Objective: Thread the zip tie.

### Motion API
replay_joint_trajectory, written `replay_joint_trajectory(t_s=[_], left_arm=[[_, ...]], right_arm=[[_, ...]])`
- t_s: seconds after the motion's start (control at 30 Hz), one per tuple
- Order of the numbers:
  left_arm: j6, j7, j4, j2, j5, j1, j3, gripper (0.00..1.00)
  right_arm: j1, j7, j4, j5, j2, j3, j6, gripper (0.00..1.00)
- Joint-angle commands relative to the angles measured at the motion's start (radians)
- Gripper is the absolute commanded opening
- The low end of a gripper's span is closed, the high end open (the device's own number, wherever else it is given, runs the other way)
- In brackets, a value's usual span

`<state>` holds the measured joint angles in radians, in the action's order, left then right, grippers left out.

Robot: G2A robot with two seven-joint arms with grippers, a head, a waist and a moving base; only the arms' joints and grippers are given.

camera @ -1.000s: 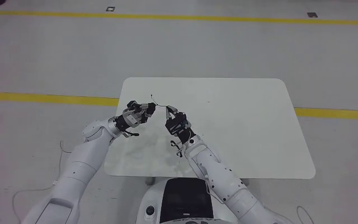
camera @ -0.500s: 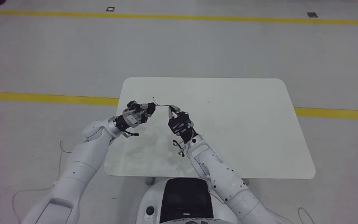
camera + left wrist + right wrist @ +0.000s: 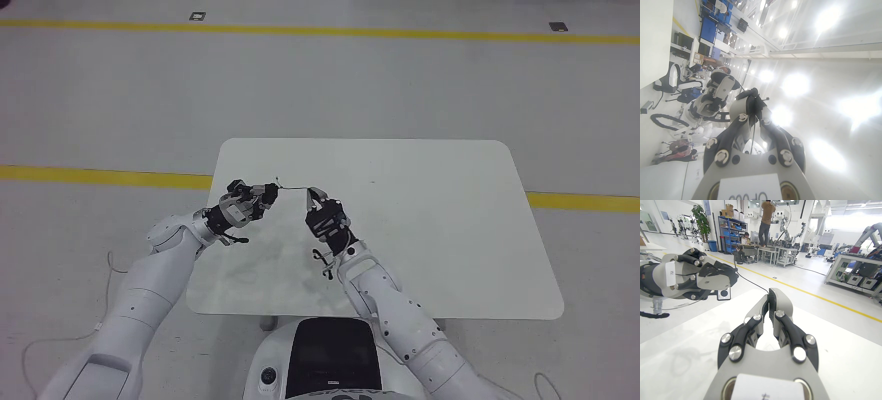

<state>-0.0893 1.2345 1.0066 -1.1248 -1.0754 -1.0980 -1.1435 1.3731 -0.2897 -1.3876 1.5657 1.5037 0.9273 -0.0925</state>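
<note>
two hands are hovering above the far left part of the desk [image 3: 450, 230], a white top with rounded corners. the left hand [image 3: 266, 191] is sitting on the left, and the right hand [image 3: 313, 194] is just to its right. they are standing near each other but apart, with their fingertips pointing toward one another.

the zip tie [image 3: 751, 281], a thin dark strand, is spanning the air between them, clear of the desk surface. in the right wrist view it is showing a gentle curve.

the right hand is pinching one end. its two ribbed pads [image 3: 771, 297] are pressing flat together with no gap showing, and the strand is emerging from the very tip of the closed pair.

the left hand is gripping the other end. its fingers, covered in black material, are drawn tight together on the strand, which is leaving them at the tip. whether any length is poking out beyond the left hand is too fine to tell.

both arms are extending in from the near edge of the desk.

a yellow line [image 3: 100, 177] is crossing the grey floor [image 3: 400, 80] from left to right, level with the far part of the desk.
</note>
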Motion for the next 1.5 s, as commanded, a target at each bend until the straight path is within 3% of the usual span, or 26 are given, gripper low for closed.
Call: replay_joint_trajectory(t_s=[0.0,1.47], left_arm=[[0.000,0.000,0.000,0.000,0.000,0.000,0.000,0.00],[0.000,0.000,0.000,0.000,0.000,0.000,0.000,0.00]], right_arm=[[0.001,0.000,-0.001,0.000,0.000,0.003,-0.001,0.00],[0.014,0.003,0.001,-0.013,-0.002,0.030,-0.011,0.00]])
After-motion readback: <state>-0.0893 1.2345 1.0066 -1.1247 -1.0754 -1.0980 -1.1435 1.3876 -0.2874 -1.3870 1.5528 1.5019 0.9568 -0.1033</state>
